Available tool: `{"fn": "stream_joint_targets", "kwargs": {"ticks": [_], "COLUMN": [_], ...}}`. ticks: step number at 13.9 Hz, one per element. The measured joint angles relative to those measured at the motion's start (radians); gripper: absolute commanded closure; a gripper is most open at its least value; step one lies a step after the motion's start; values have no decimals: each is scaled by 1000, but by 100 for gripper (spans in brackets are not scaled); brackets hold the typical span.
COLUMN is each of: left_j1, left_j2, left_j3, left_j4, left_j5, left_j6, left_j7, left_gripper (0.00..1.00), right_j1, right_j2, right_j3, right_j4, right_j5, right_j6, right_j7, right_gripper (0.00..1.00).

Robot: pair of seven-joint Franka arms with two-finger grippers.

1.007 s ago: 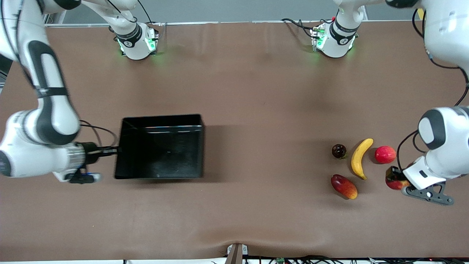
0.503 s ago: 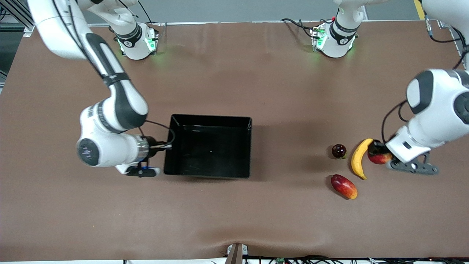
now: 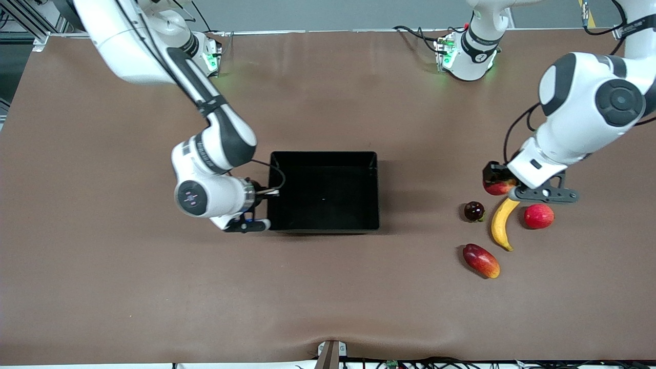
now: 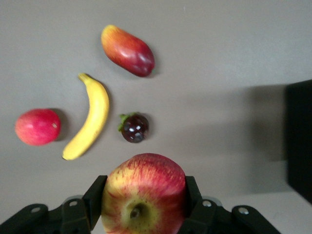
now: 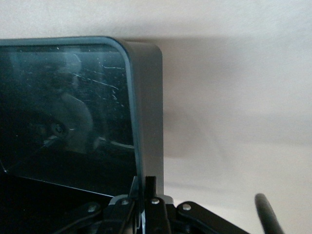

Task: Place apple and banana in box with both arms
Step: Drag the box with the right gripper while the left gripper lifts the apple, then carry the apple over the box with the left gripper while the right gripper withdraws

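Observation:
My left gripper (image 3: 497, 180) is shut on the apple (image 3: 501, 188), red with yellow streaks, and holds it in the air just over the banana's tip. In the left wrist view the apple (image 4: 144, 192) fills the gap between the fingers (image 4: 95, 200). The yellow banana (image 3: 501, 223) (image 4: 90, 117) lies on the table below. The black box (image 3: 376, 189) sits mid-table. My right gripper (image 3: 265, 193) is shut on its wall at the right arm's end; the right wrist view shows the thin wall (image 5: 146, 107) pinched between the jaws of the right gripper (image 5: 147, 187).
Beside the banana lie a plain red round fruit (image 3: 539, 216), a small dark fruit (image 3: 474, 211) and, nearer the front camera, a red-orange mango (image 3: 480, 260). The box's edge (image 4: 298, 136) shows in the left wrist view.
The right arm has carried the box through the air toward the left arm's end. The left arm has lifted the apple and carried it over the banana, away from the front camera.

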Motion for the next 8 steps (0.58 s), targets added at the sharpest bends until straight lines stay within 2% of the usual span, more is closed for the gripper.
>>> {"fn": "stream_joint_targets", "kwargs": {"ticks": [3,4,5,8], "left_j1": [-2,-4,-7,-56], "left_j2": [2,6,11,39], "left_j3": [-89,-122,-155,-214], "left_j4": [-21,-26,-33,-83], "left_j5": [-2,-2,-2,-2], "left_j6": [8,18,39,176], "left_j7": [-126,-179,-232,-398], "left_gripper": [100,100,100,100], "right_j1": [33,36,40,43], "right_j2": [25,34,44,48], "right_j3": [-1,-1,-1,-7], "right_j4": [-7,-8,-8,9], "right_j5": [0,0,0,1], "right_j6": [58,78,97,106], "right_j7": [66,78,84,89], "right_gripper": [99,53,1,0]}}
